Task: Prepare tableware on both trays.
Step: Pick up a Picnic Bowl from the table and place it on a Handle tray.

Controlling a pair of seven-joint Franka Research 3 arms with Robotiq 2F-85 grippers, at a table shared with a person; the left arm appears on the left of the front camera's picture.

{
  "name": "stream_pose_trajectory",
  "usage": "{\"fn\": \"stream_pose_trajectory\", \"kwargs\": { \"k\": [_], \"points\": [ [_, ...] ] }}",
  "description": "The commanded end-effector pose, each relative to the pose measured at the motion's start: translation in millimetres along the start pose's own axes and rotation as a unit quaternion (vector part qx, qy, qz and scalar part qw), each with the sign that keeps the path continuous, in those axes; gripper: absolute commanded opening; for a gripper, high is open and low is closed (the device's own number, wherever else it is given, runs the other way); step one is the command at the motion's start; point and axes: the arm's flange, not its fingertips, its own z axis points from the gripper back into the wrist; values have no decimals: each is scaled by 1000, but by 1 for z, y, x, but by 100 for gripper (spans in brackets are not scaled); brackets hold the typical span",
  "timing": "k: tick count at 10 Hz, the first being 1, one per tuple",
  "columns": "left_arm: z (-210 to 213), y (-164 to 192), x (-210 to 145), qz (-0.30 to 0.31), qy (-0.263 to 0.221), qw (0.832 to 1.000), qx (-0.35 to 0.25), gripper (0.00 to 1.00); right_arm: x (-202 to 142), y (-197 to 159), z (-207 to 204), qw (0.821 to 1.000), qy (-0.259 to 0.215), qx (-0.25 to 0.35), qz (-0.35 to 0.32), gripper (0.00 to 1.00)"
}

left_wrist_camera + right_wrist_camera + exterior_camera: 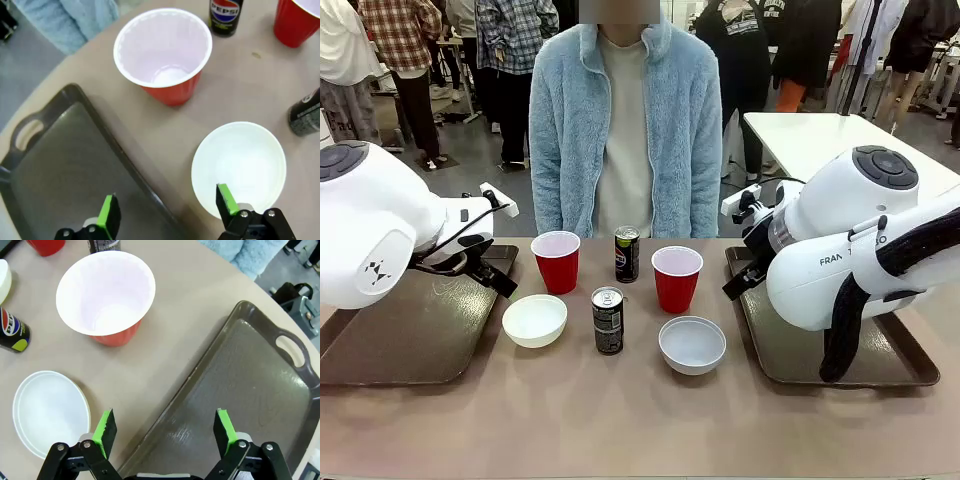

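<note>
Starting out: L pincer (167, 204) and R pincer (165, 426) both agape, empty, straddling tray rims. Cups (556, 260), bowls (534, 320), cans (608, 320) sit mid-tabletop (620, 420) btwn trays (410, 340). Next, prob: L shifts onto bowl at its 2 o'clock.

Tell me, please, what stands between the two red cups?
A slim dark can stands between the left red cup and the right red cup. It is slightly farther back and touches neither. The front view shows this.
</note>
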Motion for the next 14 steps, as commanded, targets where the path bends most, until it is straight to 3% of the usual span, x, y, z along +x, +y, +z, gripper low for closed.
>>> {"fn": "stream_pose_trajectory", "kwargs": {
  "k": [1,12,14],
  "points": [
    [0,0,0,0,0,1000,0,100,0,0,0,1000,0,0,0,100],
    [0,0,0,0,0,1000,0,100,0,0,0,1000,0,0,0,100],
    [35,-7,-19,36,53,998,-24,100,-28,10,29,997,70,13,39,100]
  ]
}}
